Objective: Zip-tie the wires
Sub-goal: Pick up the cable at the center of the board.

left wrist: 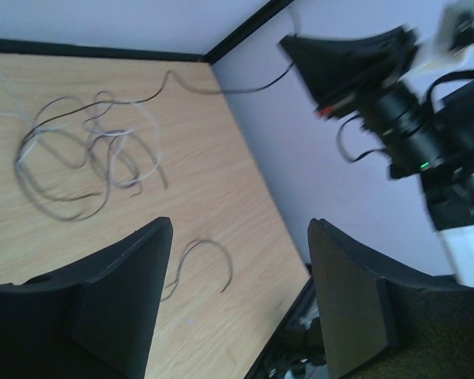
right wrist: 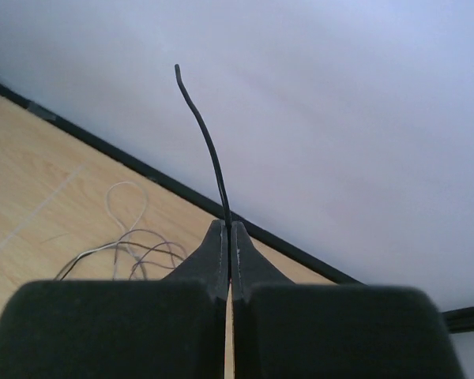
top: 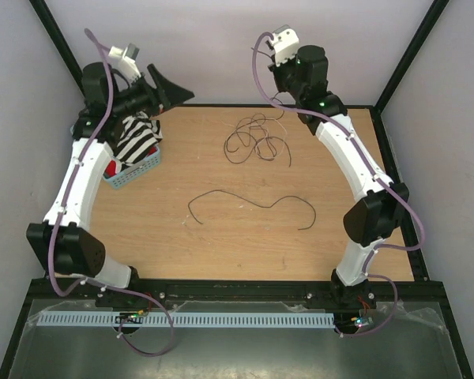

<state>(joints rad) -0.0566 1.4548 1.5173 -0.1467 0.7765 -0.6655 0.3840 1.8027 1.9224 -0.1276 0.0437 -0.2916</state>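
Observation:
The wires (top: 253,138) lie as a loose tangle of thin dark and pale strands at the back middle of the wooden table (top: 221,245). They also show in the left wrist view as wires (left wrist: 87,154) and in the right wrist view as wires (right wrist: 126,237). My right gripper (top: 287,101) hangs just right of the tangle. It is shut on a thin black strand (right wrist: 205,142) that sticks out past its fingertips. In the left wrist view that strand (left wrist: 221,89) runs from the tangle to the right gripper (left wrist: 288,43). My left gripper (left wrist: 241,276) is open and empty, raised at the back left.
A separate long dark wire (top: 253,201) curves across the middle of the table, and part of this long wire (left wrist: 209,260) shows between my left fingers. A blue basket (top: 134,174) with a striped cloth (top: 138,138) stands at the left under my left gripper (top: 174,91). White walls close in the sides.

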